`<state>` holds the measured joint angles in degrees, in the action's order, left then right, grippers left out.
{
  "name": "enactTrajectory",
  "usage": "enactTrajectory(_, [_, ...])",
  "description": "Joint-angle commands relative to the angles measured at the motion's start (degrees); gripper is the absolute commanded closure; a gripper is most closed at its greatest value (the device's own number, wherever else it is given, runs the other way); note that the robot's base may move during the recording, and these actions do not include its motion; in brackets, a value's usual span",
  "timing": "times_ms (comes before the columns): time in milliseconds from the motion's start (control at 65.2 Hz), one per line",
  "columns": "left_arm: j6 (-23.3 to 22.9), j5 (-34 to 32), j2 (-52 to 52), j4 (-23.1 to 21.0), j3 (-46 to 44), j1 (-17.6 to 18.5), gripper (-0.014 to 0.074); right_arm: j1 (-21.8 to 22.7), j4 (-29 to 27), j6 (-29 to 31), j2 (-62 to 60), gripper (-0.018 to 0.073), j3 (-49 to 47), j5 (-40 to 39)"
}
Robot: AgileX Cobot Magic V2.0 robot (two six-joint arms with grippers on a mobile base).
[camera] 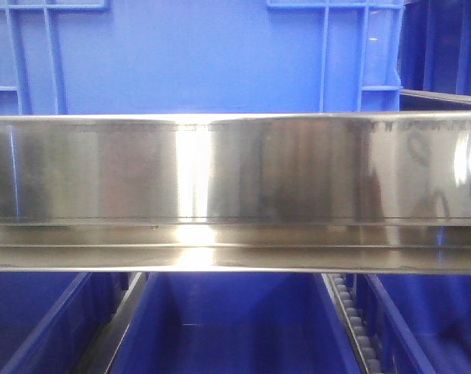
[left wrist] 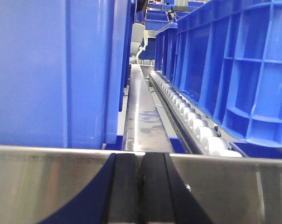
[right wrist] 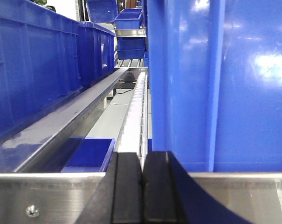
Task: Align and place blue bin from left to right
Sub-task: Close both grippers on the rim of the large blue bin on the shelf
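Hovering beside one blue bin [camera: 188, 54], left gripper [left wrist: 141, 186] and right gripper [right wrist: 141, 186], the two both pinched closed.

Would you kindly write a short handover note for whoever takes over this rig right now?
Left hand: shut, holding nothing.
Right hand: shut, holding nothing.
Blue bin: on the shelf behind the steel rail, close in front of both wrist cameras; neither hand grips it.
Neighbouring bins stand along the roller track.
Done: the bin appears to sit on the shelf.
Left: alignment cannot be judged from these views; check it before any further push.
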<state>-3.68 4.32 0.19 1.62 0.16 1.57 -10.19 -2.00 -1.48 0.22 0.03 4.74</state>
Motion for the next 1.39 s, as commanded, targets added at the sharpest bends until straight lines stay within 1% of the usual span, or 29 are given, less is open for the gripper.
enactTrajectory(0, [0.07,-0.84,-0.19,-0.37,-0.16,0.33,0.0707,0.26,0.03,0.34,-0.22,0.0721,-0.03,-1.38])
enactTrajectory(383, [0.07,-1.36,-0.19,-0.37,-0.16,0.31,0.0707,0.26,0.03,0.34,-0.22,0.0721,-0.03,-1.38])
enactTrajectory(536, [0.07,-6.42,-0.19,-0.37,-0.16,0.31,0.0707,0.26,0.03,0.34,-0.22,0.0721,-0.03,-1.38])
enactTrajectory(920, [0.07,-12.82,-0.19,-0.37,-0.16,0.31,0.0707,0.33,0.03,0.34,-0.22,0.0721,-0.03,-2.32])
enactTrajectory(1012, [0.07,-14.47,-0.19,-0.37,-0.16,0.31,0.0707,0.33,0.03,0.34,-0.22,0.0721,-0.03,-4.21])
enactTrajectory(1104, [0.07,-14.36,-0.19,-0.37,-1.0,0.31,0.0707,0.33,0.03,0.34,-0.22,0.0721,-0.03,-8.7])
enactTrajectory(1180, [0.07,-13.02,-0.19,-0.37,-3.9,0.31,0.0707,0.33,-0.26,0.34,-0.22,0.0721,-0.03,-13.56])
enactTrajectory(1226, [0.07,-11.4,-0.19,-0.37,-6.69,0.31,0.0707,0.33,-1.69,-0.29,-0.22,0.0721,-0.03,-14.66])
enactTrajectory(1272, [0.07,-9.13,-0.19,-0.37,-9.53,0.31,0.0707,0.33,-3.56,-0.68,-0.22,0.0721,-1.07,-13.41])
enactTrajectory(1333, [0.07,-4.32,-0.19,0.1,-14.81,0.31,0.0697,0.33,-4.16,-0.68,-0.22,0.0721,-5.48,-8.44])
enactTrajectory(1379, [0.07,-0.54,0.68,0.1,-18.91,0.31,0.0666,0.33,-4.16,-0.68,-0.22,0.0721,-10.08,-2.96])
